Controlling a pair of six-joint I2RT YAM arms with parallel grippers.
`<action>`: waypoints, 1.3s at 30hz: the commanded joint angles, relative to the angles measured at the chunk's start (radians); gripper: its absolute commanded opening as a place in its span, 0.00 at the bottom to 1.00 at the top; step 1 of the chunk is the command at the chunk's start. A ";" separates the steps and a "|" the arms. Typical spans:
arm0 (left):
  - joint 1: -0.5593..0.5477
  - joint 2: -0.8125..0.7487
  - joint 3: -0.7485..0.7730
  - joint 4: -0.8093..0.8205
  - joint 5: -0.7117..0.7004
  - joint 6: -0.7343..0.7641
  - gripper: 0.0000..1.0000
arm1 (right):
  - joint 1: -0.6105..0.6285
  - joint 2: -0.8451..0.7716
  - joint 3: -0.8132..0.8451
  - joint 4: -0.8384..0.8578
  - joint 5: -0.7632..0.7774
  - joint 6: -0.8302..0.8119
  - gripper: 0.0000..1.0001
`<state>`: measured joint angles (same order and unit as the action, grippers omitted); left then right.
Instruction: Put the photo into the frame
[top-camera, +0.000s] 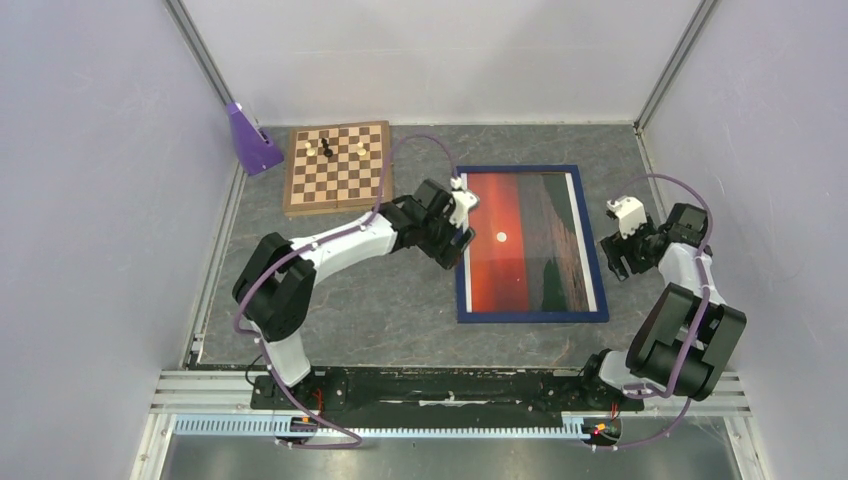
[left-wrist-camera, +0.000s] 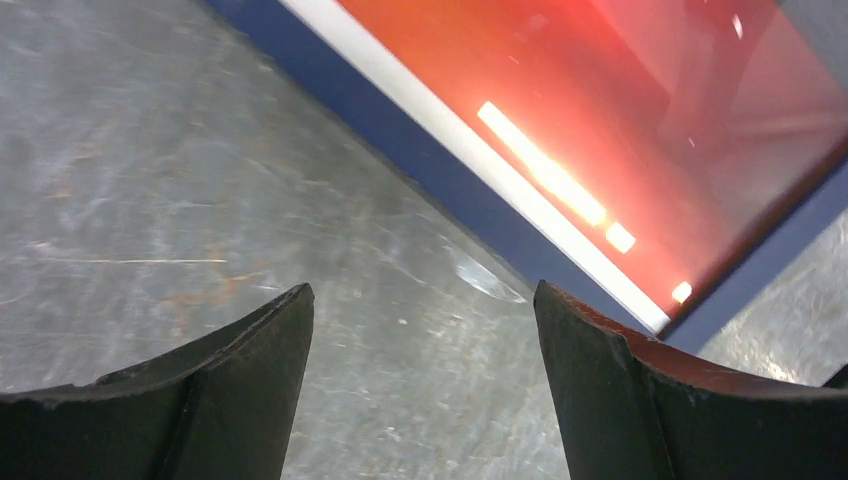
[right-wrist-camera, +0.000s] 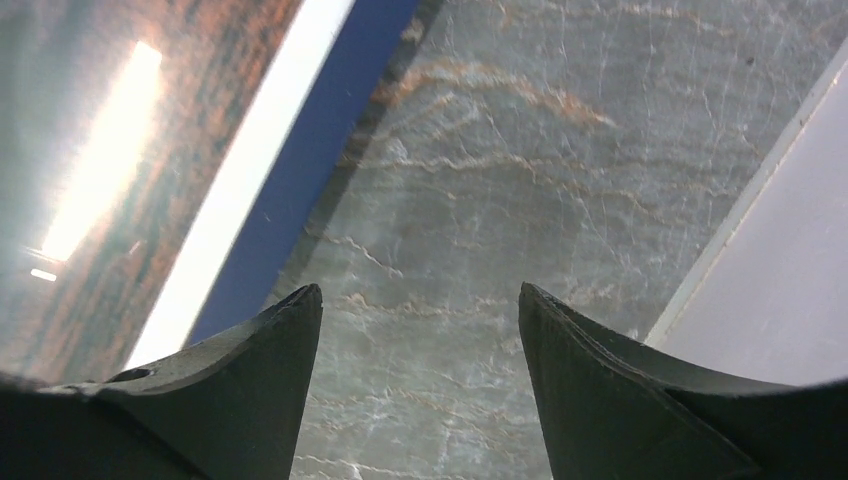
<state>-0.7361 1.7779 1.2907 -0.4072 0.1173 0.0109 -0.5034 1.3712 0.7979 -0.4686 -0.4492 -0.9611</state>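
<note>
The frame (top-camera: 531, 316) lies flat, dark blue front up, right of the table's middle. The photo (top-camera: 520, 240), a red-orange sunset with a small white sun and dark sea, shows inside it under glass. My left gripper (top-camera: 452, 250) is open and empty just off the frame's left edge. In the left wrist view the gripper (left-wrist-camera: 422, 300) is over bare table, with the blue frame (left-wrist-camera: 420, 140) and red photo (left-wrist-camera: 600, 110) beyond. My right gripper (top-camera: 614, 258) is open and empty just off the frame's right edge. In the right wrist view the gripper (right-wrist-camera: 420, 300) is over bare table beside the frame (right-wrist-camera: 330, 130).
A wooden chessboard (top-camera: 337, 167) with a few pieces sits at the back left. A purple object (top-camera: 250, 138) stands at the back left corner. White walls close in on the sides; the right wall base (right-wrist-camera: 760, 200) runs near my right gripper.
</note>
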 joint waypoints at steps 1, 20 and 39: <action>-0.066 -0.054 -0.037 0.059 -0.027 0.109 0.87 | -0.035 0.000 -0.009 0.025 0.036 -0.124 0.74; -0.233 -0.033 -0.154 0.104 -0.190 0.230 0.88 | -0.006 -0.135 -0.226 -0.192 -0.162 -0.591 0.72; -0.145 -0.220 -0.251 0.061 -0.410 0.319 0.88 | 0.714 -0.229 -0.294 0.063 -0.177 -0.196 0.73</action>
<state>-0.9497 1.6249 1.0554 -0.3584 -0.2134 0.3161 0.0666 1.1233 0.4911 -0.5369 -0.6006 -1.3144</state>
